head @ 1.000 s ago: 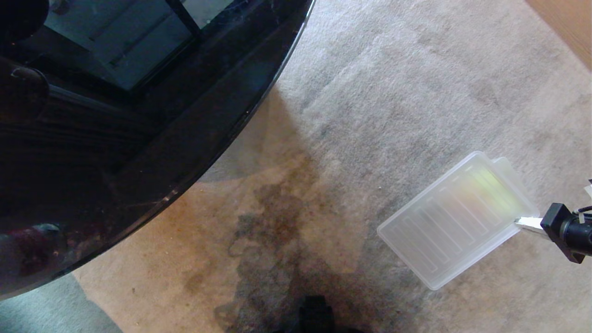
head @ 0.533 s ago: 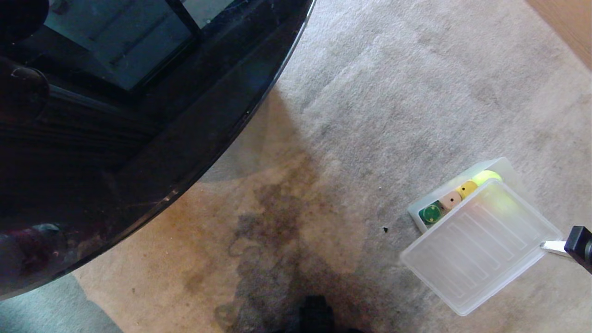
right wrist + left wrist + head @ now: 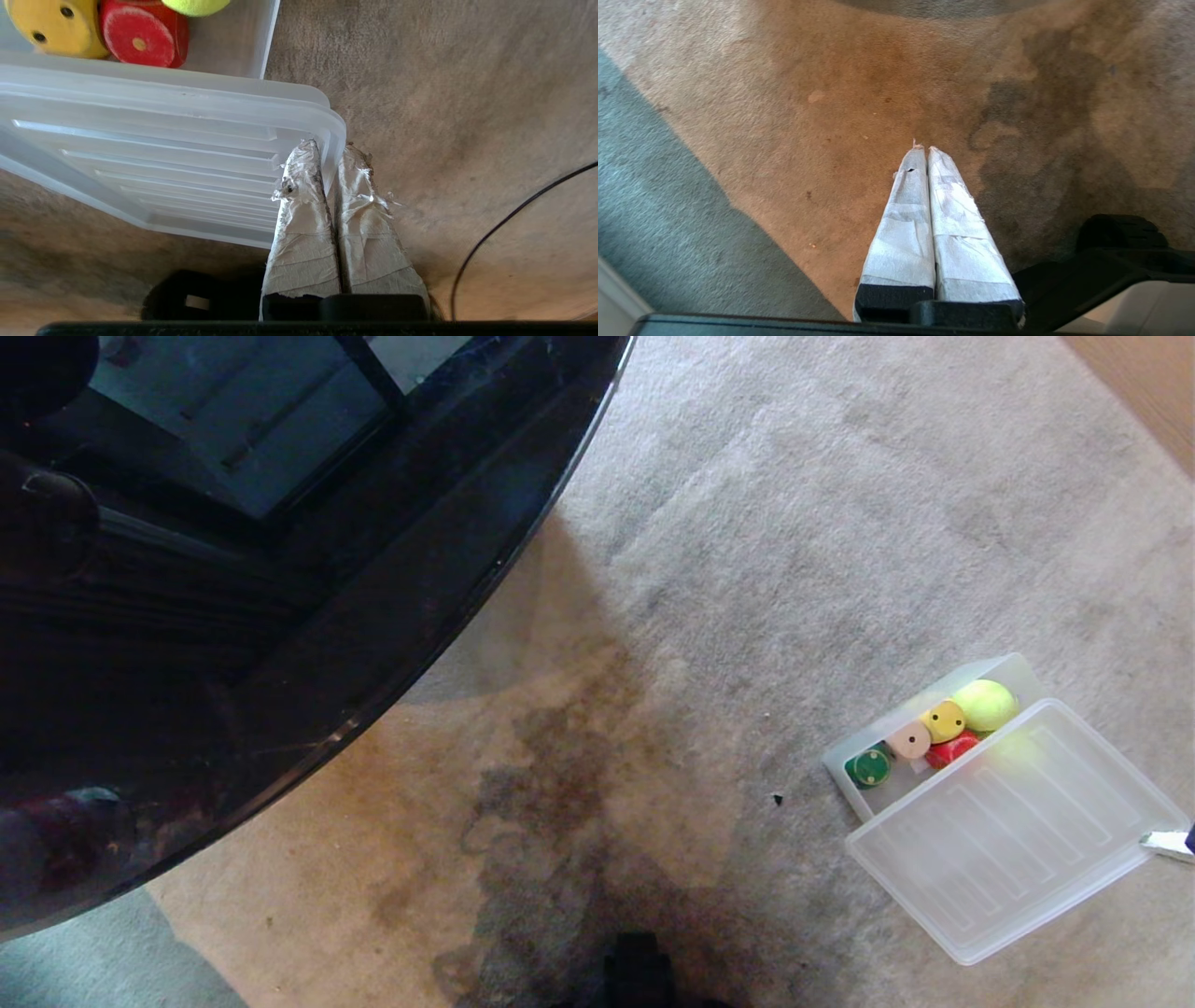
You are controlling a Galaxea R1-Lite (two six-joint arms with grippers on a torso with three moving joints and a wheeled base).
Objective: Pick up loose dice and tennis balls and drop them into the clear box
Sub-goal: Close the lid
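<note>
At the carpet's right edge, R hand (image 3: 329, 154) is pinched tight on the lid (image 3: 1013, 826) rim, lid long axis running away from it, half over the clear box (image 3: 1013, 665). Inside: green, tan, yellow, red dice (image 3: 943, 721) plus a tennis ball (image 3: 985, 705). L hand (image 3: 923, 151) closed, empty, parked, farther off.

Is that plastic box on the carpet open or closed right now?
Partly open. The ribbed lid, pinched at its rim by the right gripper, covers only part of the clear box, so dice and a tennis ball show.
</note>
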